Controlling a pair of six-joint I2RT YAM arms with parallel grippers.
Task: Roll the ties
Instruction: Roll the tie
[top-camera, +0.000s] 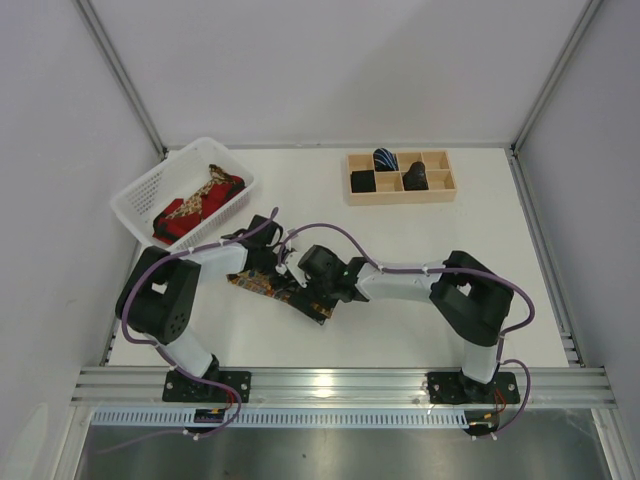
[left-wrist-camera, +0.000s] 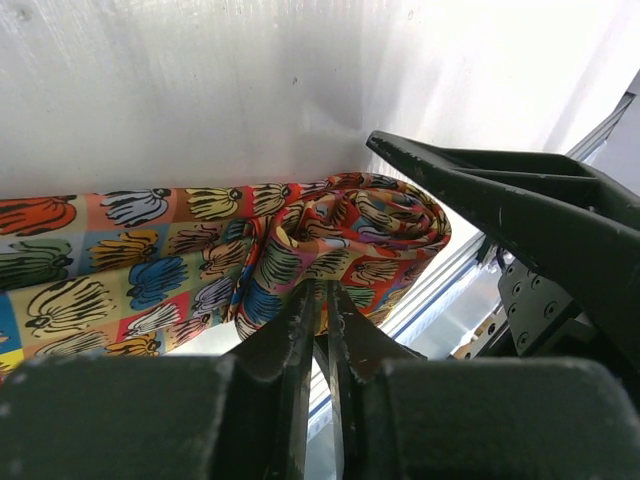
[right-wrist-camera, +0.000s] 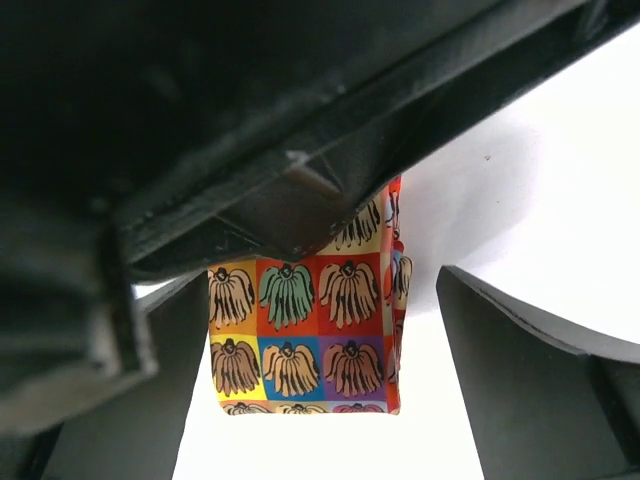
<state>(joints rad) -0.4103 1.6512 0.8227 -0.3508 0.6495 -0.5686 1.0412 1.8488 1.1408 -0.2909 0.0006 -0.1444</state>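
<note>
The table (top-camera: 400, 300) carries a white basket (top-camera: 140, 195) of loose ties (top-camera: 195, 205) behind and left of the patterned tie (top-camera: 255, 283), and a wooden tray (top-camera: 400, 198) of finished rolls (top-camera: 386, 160) behind and to its right. The patterned tie lies between both grippers, one end coiled into a roll (left-wrist-camera: 360, 235). The right gripper (right-wrist-camera: 310, 330) straddles it, spread wide. The left gripper (left-wrist-camera: 318, 300) is nearly closed at the coil's edge; whether it pinches fabric I cannot tell. Rolling seems midway; next the coil needs turning along the flat length without loosening.
</note>
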